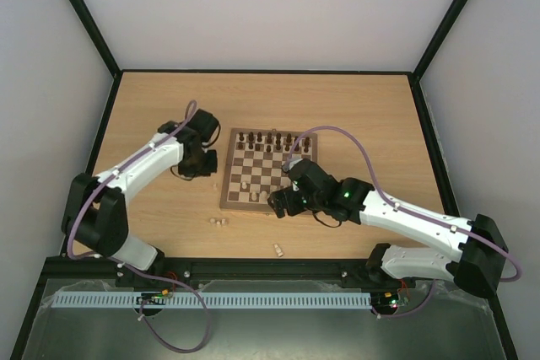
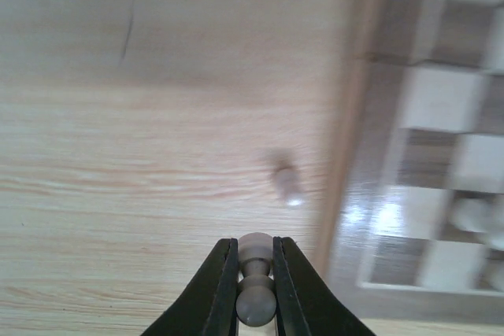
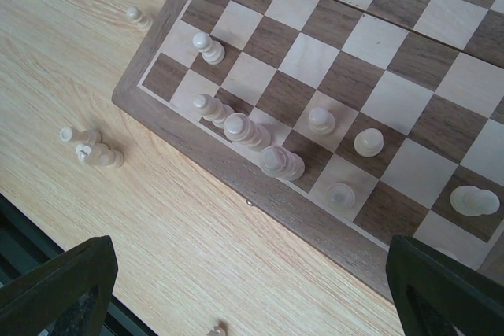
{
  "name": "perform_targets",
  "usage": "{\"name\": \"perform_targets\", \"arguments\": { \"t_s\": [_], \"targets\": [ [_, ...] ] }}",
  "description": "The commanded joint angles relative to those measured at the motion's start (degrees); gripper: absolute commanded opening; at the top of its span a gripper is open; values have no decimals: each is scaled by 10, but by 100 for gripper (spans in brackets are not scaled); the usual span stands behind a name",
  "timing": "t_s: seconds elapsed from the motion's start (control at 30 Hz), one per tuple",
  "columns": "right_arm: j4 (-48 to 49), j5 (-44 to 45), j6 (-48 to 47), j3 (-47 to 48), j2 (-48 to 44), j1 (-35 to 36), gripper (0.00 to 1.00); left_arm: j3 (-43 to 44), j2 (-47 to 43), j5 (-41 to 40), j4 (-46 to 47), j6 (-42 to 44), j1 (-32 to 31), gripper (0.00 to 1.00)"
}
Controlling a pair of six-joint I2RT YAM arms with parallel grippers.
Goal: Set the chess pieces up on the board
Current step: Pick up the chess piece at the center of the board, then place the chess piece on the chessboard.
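Left of the board (image 1: 226,185), above the bench (image 2: 142,155), the left pincer (image 2: 255,245) pinches a pale chess piece (image 2: 256,302); the right pincer (image 3: 248,273) hangs spread over the board's near edge.

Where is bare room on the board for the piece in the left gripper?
The middle squares of the board, between the dark pieces on the far rows and the pale pieces by the near edge. Both edges are crowded.
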Motion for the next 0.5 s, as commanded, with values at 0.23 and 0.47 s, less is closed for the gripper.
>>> {"name": "perform_targets", "arguments": {
  "t_s": [0.23, 0.47],
  "targets": [
    [-46, 55, 8, 16, -58, -4, 95, 187, 17, -37, -134, 30, -115, 9],
    [-67, 78, 10, 28, -66, -4, 96, 121, 49, -32, -72, 43, -128, 9]
  ]
}}
